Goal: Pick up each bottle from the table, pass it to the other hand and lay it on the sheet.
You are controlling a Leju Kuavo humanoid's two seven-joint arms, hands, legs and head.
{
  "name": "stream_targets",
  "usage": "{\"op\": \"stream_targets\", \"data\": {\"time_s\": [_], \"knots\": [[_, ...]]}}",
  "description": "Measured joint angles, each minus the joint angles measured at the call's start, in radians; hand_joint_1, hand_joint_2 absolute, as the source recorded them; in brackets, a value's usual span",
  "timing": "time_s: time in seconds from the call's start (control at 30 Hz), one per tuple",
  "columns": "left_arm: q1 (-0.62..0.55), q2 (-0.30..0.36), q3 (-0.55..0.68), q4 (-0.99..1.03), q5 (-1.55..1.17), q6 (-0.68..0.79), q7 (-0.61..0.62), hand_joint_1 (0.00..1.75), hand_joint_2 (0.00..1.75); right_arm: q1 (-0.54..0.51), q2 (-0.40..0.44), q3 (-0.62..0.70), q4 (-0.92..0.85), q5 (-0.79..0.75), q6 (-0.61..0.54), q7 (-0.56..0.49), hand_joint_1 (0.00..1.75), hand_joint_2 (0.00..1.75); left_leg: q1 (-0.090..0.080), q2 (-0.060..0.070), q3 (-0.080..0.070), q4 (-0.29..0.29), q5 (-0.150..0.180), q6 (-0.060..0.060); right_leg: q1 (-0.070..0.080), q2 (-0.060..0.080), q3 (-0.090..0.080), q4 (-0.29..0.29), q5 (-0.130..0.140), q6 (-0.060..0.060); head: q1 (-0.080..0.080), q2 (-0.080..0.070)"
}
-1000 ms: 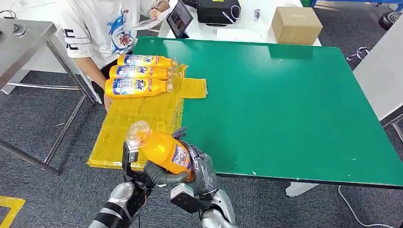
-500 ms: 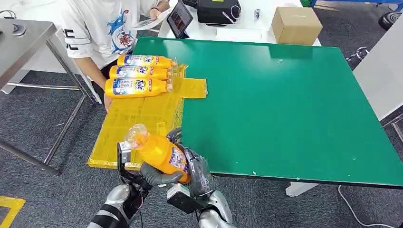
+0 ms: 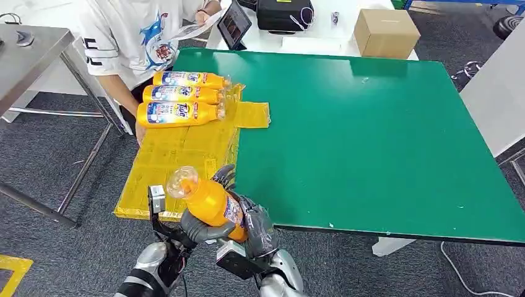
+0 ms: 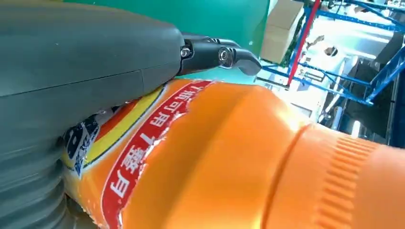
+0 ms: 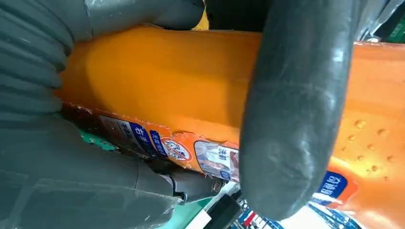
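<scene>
Head view: the bottle sits at lower centre of the frame, in front of the near edge of the desk, cap end pointing to the upper left. The right hand clasps it. The left hand is open beside the body; the right hand grips the base end on the right. Compared with the frames one second and half a second earlier, the bottle has shifted slightly: the cap dropped, then dropped further and moved right, while the left wrist moved further left. The right hand has not let go. Judgement: the hand-over is in progress, and the left hand's closing is the next step required. Three bottles lie side by side at the far end of the yellow sheet, in the upper left. A person stands beyond them.

Left wrist view: the left hand is open against the bottle, whose orange body and label lie against the grey thumb.

Right wrist view: the right hand grasps the bottle; a thick grey thumb crosses the orange body.
</scene>
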Motion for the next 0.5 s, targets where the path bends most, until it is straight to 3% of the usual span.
{"op": "stream_targets", "data": {"time_s": [0.23, 0.27, 0.3, 0.5], "knots": [[0.010, -0.006, 0.002, -0.017, -0.020, 0.031, 0.000, 0.00, 1.75, 0.000, 0.003, -0.011, 0.007, 0.008, 0.008, 0.000, 1.75, 1.75, 0.000, 0.000, 0.000, 0.000, 0.000, 0.000, 0.000, 0.000, 0.000, 0.000, 0.000, 0.000, 0.000, 0.000], [0.011, -0.008, 0.002, -0.018, -0.022, 0.027, 0.000, 1.64, 1.75, 0.000, 0.004, -0.013, 0.008, 0.010, 0.009, 0.000, 1.75, 1.75, 0.000, 0.000, 0.000, 0.000, 0.000, 0.000, 0.000, 0.000, 0.000, 0.000, 0.000, 0.000, 0.000, 0.000], [0.012, -0.008, 0.002, -0.018, -0.024, 0.023, 0.000, 1.75, 1.75, 0.000, 0.005, -0.015, 0.008, 0.011, 0.010, 0.000, 1.75, 1.75, 0.000, 0.000, 0.000, 0.000, 0.000, 0.000, 0.000, 0.000, 0.000, 0.000, 0.000, 0.000, 0.000, 0.000], [0.021, -0.009, 0.002, -0.032, -0.037, -0.004, -0.015, 1.75, 1.75, -0.001, 0.006, -0.017, 0.008, 0.011, 0.014, -0.001, 1.75, 1.75, 0.000, 0.000, 0.000, 0.000, 0.000, 0.000, 0.000, 0.000, 0.000, 0.000, 0.000, 0.000, 0.000, 0.000]]}}
